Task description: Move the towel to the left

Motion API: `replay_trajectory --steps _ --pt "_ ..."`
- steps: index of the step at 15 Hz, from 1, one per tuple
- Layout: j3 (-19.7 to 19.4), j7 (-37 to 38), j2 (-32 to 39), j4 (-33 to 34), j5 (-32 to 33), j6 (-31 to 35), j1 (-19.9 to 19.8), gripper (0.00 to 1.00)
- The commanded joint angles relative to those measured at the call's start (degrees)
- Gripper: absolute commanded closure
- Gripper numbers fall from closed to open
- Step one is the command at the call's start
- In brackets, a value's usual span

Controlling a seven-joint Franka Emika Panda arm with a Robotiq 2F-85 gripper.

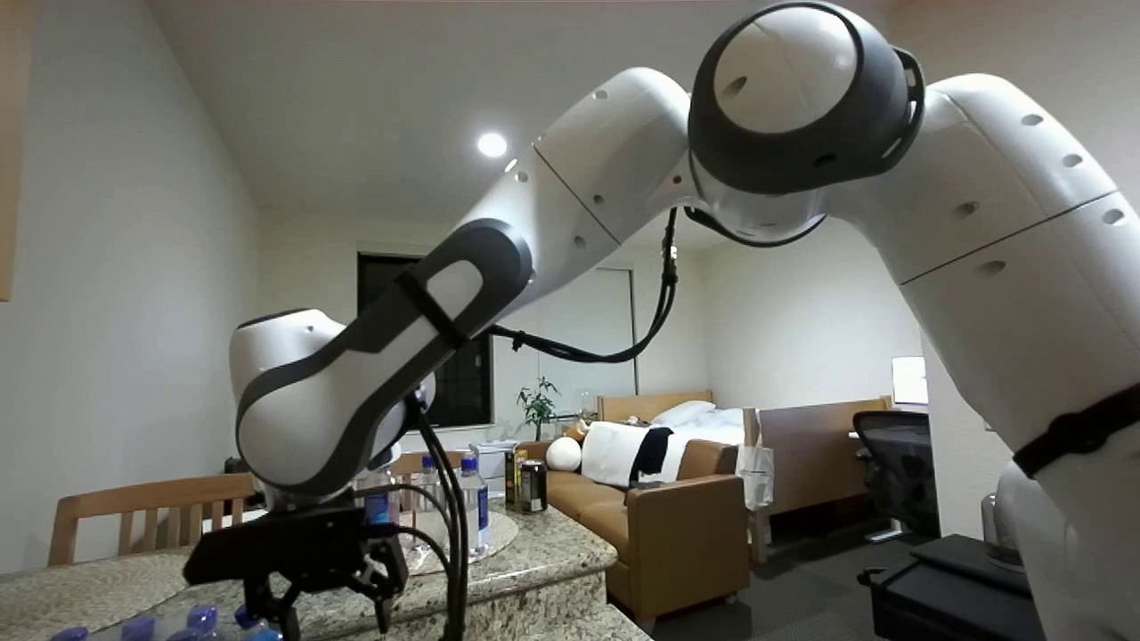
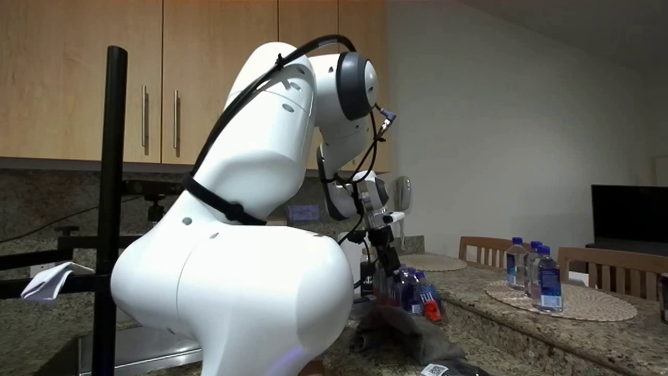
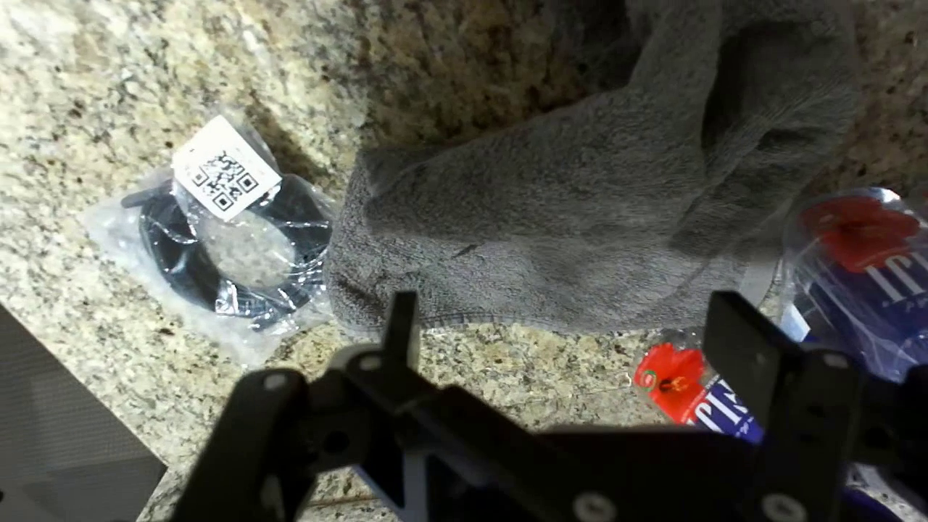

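With claw (image 3: 565, 312) released and 2 fingers (image 3: 743, 355) spread wide apart, hangs above speckled stone surface (image 3: 478, 377), pointing down toward the near edge of gray towel (image 3: 536, 217). Faces, in wrist view, the towel lying rumpled on that surface, just beside clear plastic bag (image 3: 217, 250) with black coil (image 3: 180, 264) inside and white tag (image 3: 226, 168) on top at the left, and near red-flowered water bottles (image 3: 863, 268) at the right. Shares an exterior view with 3 more bottles (image 2: 549, 282) standing upright on woven mat (image 2: 605, 308), with wooden chairs (image 2: 616, 256) behind.
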State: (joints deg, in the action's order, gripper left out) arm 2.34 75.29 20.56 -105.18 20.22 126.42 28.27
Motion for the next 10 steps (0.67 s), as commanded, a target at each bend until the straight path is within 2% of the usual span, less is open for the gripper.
replay_trajectory --steps 1,10 --pt "3.9 -11.0 -6.7 -5.7 -3.0 -3.3 -5.2 0.0" --pt "6.0 -31.4 -20.8 -17.4 -7.9 -3.8 -12.2 0.0"
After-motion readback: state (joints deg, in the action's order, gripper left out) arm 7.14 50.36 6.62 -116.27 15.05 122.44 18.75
